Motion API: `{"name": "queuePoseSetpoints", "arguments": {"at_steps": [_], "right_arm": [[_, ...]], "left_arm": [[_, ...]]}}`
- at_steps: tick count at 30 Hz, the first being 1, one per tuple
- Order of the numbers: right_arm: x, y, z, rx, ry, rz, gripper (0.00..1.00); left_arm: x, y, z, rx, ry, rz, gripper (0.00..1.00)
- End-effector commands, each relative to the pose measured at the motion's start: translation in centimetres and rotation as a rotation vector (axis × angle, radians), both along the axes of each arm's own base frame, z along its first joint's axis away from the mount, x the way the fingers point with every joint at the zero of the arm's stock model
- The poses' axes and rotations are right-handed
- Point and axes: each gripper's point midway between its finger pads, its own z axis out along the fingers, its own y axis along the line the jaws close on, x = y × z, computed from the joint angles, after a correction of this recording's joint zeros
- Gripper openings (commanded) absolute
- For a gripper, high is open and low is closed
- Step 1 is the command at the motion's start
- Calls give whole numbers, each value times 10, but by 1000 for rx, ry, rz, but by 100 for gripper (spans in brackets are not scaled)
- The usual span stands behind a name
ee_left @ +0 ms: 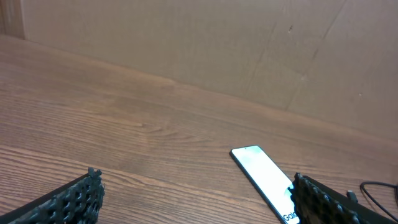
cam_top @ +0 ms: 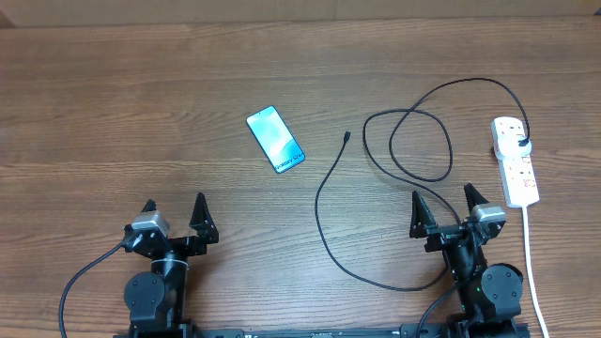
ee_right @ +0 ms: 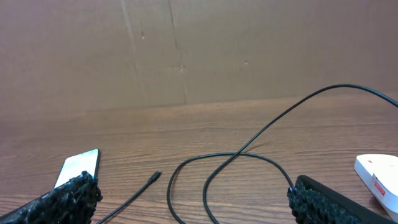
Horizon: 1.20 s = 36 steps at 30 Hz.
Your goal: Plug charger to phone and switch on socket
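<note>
The phone (cam_top: 276, 139) lies flat with a lit cyan screen, left of the table's centre; it also shows in the left wrist view (ee_left: 264, 178) and the right wrist view (ee_right: 79, 167). The charger cable (cam_top: 324, 202) runs in loose loops. Its black connector (cam_top: 346, 136) lies free, right of the phone, and shows in the right wrist view (ee_right: 153, 178). Its other end is plugged into the white socket strip (cam_top: 517, 169) at the right. My left gripper (cam_top: 175, 212) is open and empty near the front edge. My right gripper (cam_top: 444, 208) is open and empty over a cable loop.
The strip's thick white cord (cam_top: 531, 263) runs down to the front edge beside the right arm. A brown cardboard wall (ee_right: 186, 50) stands behind the wooden table.
</note>
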Motion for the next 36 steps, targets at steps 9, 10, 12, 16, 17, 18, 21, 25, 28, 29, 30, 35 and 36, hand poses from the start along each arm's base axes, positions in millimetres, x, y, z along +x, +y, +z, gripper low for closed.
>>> {"name": "queuePoseSetpoints", "arguments": {"at_steps": [9, 10, 12, 16, 17, 18, 21, 25, 28, 29, 30, 35, 36], "right_arm": [[0, -1, -3, 2, 1, -10, 100], [0, -1, -3, 2, 1, -10, 100], [0, -1, -3, 2, 1, -10, 100], [0, -1, -3, 2, 1, -10, 100], [0, -1, -3, 2, 1, -10, 100], [0, -1, -3, 2, 1, -10, 100], [0, -1, -3, 2, 1, -10, 100], [0, -1, -3, 2, 1, -10, 100], [0, -1, -3, 2, 1, -10, 100], [0, -1, -3, 2, 1, -10, 100], [0, -1, -3, 2, 1, -10, 100], [0, -1, -3, 2, 1, -10, 100], [0, -1, -3, 2, 1, -10, 100]], "left_arm": [[0, 4, -1, 17, -2, 18, 99], [0, 4, -1, 17, -2, 19, 99], [-1, 8, -1, 20, -1, 43, 99], [-1, 10, -1, 20, -2, 55, 100], [-1, 10, -1, 20, -2, 52, 100], [-1, 10, -1, 20, -2, 53, 100], [-1, 10, -1, 20, -2, 53, 99], [-1, 15, 7, 23, -33, 84, 99], [0, 14, 13, 23, -56, 77, 100], [0, 14, 12, 23, -54, 77, 100], [0, 14, 12, 23, -53, 76, 100], [0, 9, 22, 18, -93, 48, 99], [0, 1, 24, 15, -103, 5, 100]]}}
